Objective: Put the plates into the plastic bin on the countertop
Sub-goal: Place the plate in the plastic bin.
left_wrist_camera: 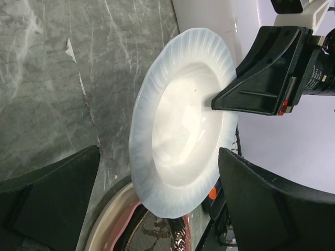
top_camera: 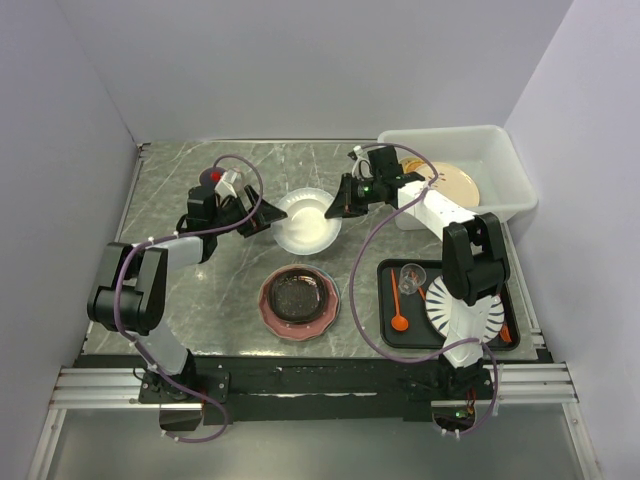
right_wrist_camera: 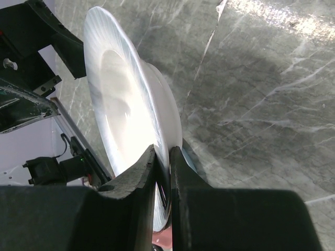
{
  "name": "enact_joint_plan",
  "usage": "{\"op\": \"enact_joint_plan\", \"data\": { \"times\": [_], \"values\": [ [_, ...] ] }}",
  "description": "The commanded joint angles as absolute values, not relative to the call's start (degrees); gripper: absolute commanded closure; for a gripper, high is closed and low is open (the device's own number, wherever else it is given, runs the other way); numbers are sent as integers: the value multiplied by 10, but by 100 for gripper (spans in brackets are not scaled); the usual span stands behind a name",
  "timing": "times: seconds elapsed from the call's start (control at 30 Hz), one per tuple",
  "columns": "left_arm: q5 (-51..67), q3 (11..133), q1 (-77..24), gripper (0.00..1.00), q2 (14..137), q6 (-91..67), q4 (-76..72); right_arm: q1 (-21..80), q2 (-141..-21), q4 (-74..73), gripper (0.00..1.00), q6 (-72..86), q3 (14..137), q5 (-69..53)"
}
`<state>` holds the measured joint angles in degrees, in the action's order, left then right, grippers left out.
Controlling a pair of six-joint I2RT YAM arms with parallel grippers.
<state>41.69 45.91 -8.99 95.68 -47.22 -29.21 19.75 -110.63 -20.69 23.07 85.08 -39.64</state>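
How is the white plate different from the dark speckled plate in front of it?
The white plate is plain and glossy, while the dark speckled plate is black in the middle and ringed in pink. The white plate has a fluted rim; the dark speckled plate's rim looks smooth. The right tool pinches the white plate at its rim; nothing grips the dark speckled plate. Both are round and outside the plastic bin.

No text can be read anywhere; the faint print on the right gripper (left_wrist_camera: 217, 102), toward two o'clock, is too blurred.
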Motion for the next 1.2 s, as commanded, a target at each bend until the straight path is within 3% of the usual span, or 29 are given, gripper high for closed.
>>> {"op": "enact_joint_plan", "data": {
  "times": [0.0, 0.47, 1.17],
  "values": [
    [405, 458, -92, 1, 938, -460, -297, 196, -1080, -196, 100, 235, 889, -409],
    [370, 459, -92, 1, 895, -434, -253, 134, -1092, -187, 100, 260, 943, -407],
    [364, 463, -92, 1, 899, -424, -236, -48, -1063, -148, 100, 316, 961, -417]
  ]
}}
